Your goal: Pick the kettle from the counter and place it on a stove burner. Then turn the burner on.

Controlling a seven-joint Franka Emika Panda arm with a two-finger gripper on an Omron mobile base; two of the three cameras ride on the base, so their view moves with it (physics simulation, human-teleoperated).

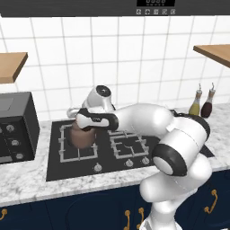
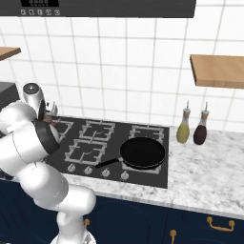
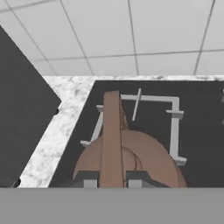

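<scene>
Over the left end of the black cooktop, the gripper clasps the brown kettle by its arched handle, one finger on each side of the strap. The kettle sits above the wide left burner grate; whether its base touches the grate is hard to tell from these angles. A black frying pan rests on a right-hand burner. Two slim bottles stand on the marble counter, beside the cooktop's right edge.
</scene>
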